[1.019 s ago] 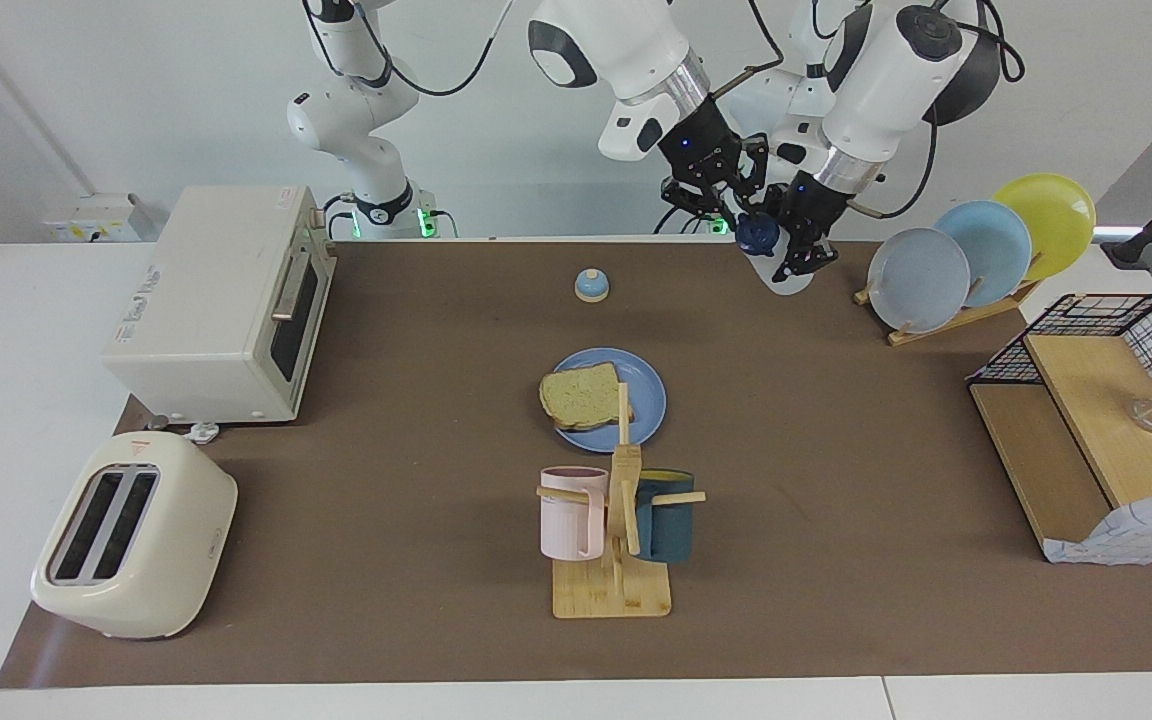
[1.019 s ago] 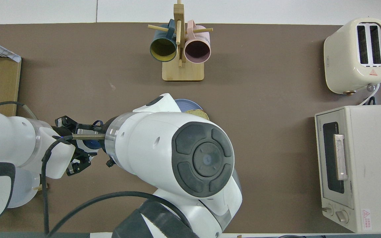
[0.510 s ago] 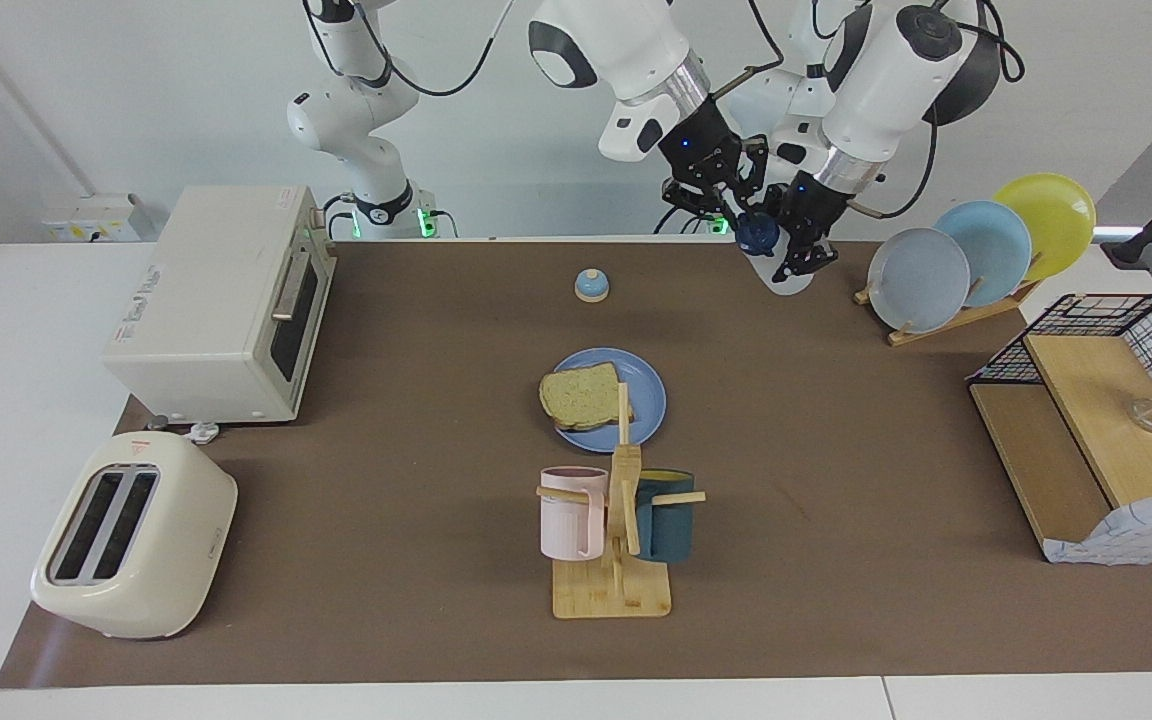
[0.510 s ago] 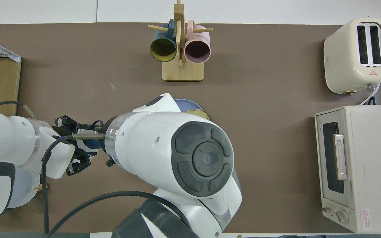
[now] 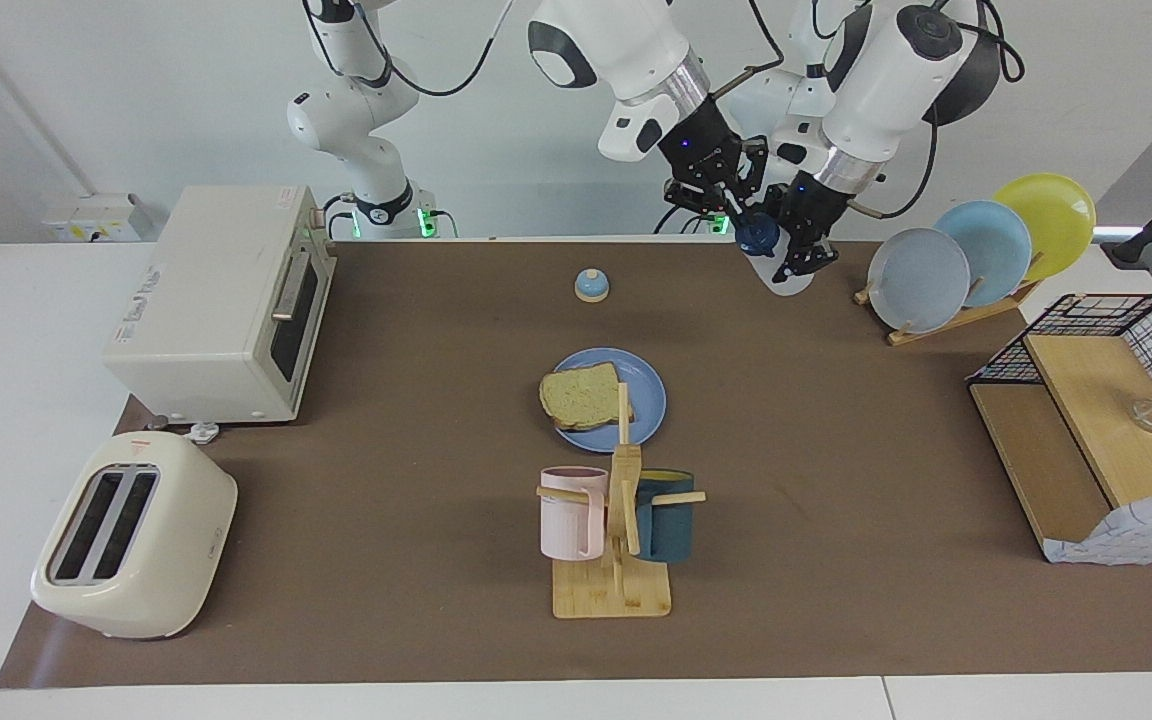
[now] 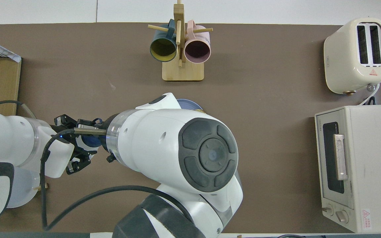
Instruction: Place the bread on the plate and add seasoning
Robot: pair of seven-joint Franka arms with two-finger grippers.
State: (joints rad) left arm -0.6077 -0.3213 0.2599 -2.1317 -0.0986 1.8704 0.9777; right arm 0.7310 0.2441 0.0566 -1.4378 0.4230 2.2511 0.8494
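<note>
Mostly hidden — plate (image 6: 188, 103) under right arm overhead.

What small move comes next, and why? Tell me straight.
Probably the right gripper should twist the navy cap off the seasoning. The left gripper holds that bottle in the air, the right gripper is at the cap, which is on, and the bread already lies on the plate.
</note>
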